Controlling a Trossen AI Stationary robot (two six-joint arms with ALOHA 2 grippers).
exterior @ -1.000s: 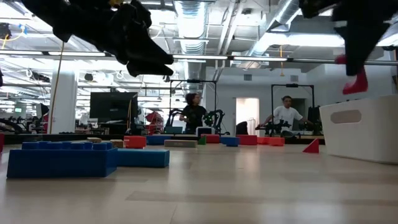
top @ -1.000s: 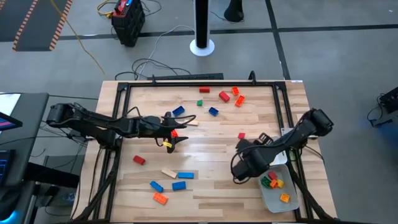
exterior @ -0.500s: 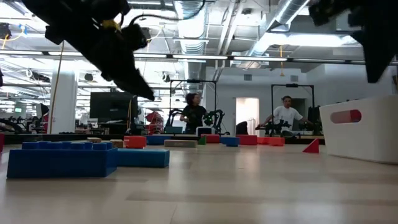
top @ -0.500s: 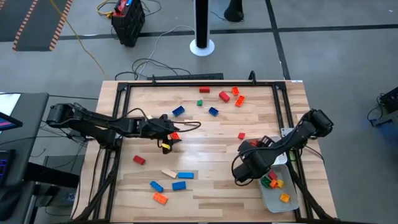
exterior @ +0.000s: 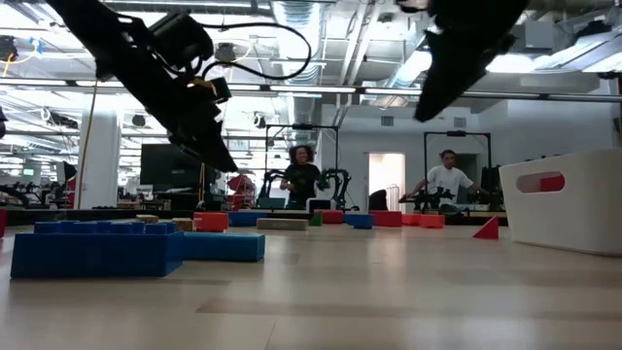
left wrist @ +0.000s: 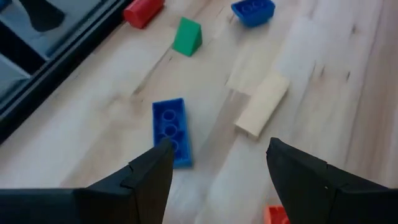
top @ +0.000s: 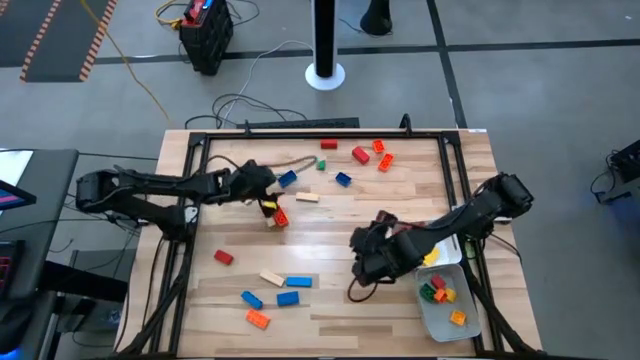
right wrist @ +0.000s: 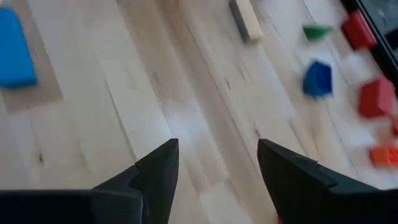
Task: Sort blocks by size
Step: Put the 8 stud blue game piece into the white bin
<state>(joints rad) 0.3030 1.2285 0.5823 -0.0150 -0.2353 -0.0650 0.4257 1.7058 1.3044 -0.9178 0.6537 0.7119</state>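
step: seeking next block | left gripper (left wrist: 214, 163) open, empty, above blue block (left wrist: 171, 131) | right gripper (right wrist: 217, 163) open, empty | next: lower, close

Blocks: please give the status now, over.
Left gripper open above blue block. Right gripper open, empty, over bare table. Some blocks in tray. Nothing blocking.

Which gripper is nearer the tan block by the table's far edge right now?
Left. The left gripper hovers open just beside the tan block, which lies right ahead of its fingers in the left wrist view. The right gripper, open and empty, is farther off, toward the white tray.
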